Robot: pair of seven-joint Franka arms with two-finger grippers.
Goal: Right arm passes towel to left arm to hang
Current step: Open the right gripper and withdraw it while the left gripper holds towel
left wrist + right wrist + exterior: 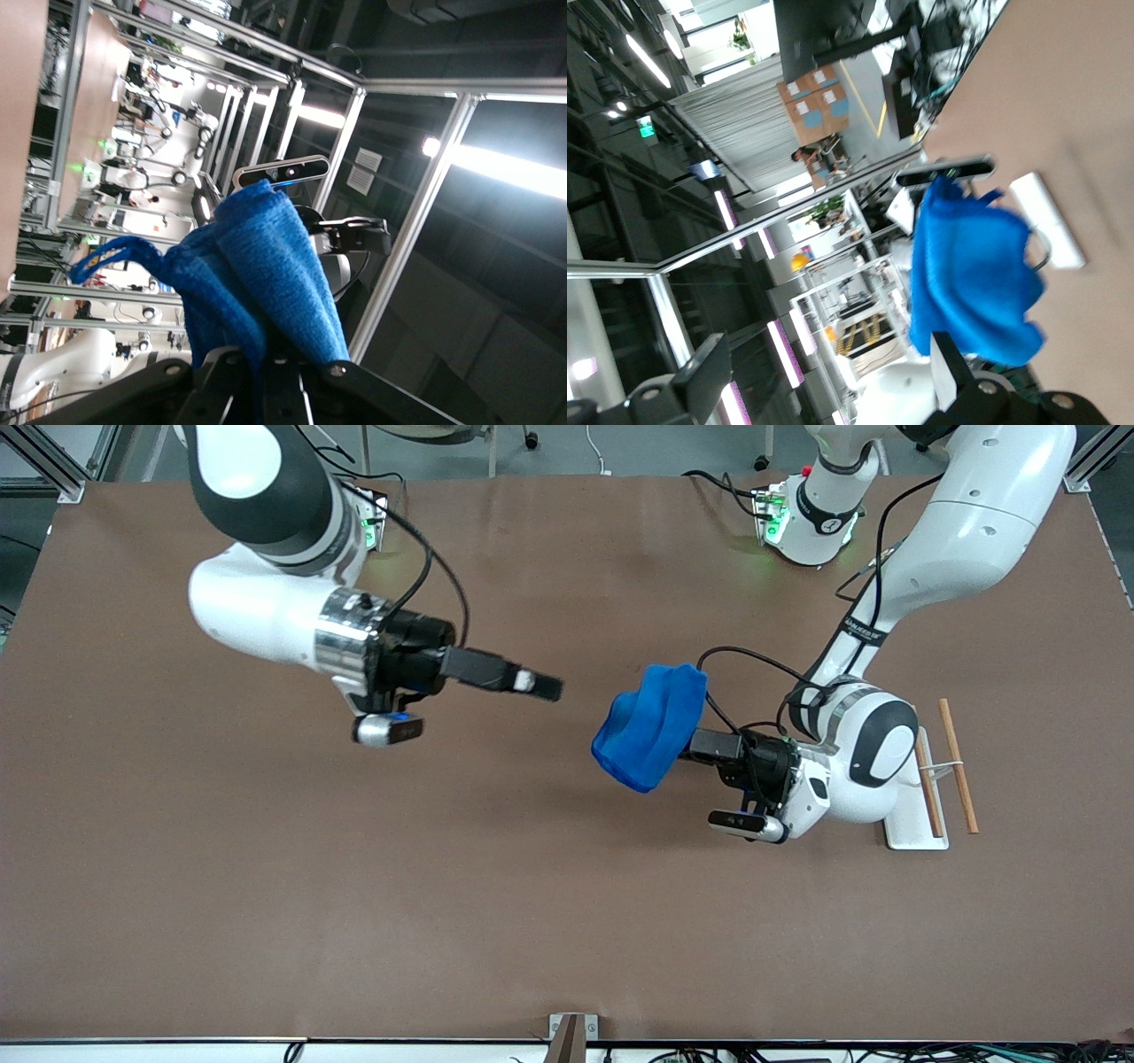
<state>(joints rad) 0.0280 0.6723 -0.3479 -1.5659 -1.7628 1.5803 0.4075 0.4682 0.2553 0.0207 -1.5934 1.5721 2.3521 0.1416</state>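
- Towel [651, 728]: bright blue cloth, bunched and drooping in the air over mid-table, toward the left arm's end; a loose loop of hem hangs free in the left wrist view [257, 283].
- Left gripper [687, 746]: clenched on the towel, fingers pinching a gathered fold at their tips (the cloth spills out from between them in the left wrist view).
- Right gripper [551, 688]: released, fingers spread wide in the right wrist view, nothing between them; it hovers over mid-table, apart from the towel, pointing at it.
- Rack [921, 797]: white base with thin wooden rods, on the table just beside the left arm's wrist.
- Table [266, 886]: brown, bare elsewhere.
- Handling note (a judgement): the hand-over looks done; hanging remains. The cloth should go over a rod with length falling on both sides. The pinch should open only once the rod bears the weight, since a bunched towel slides off easily.
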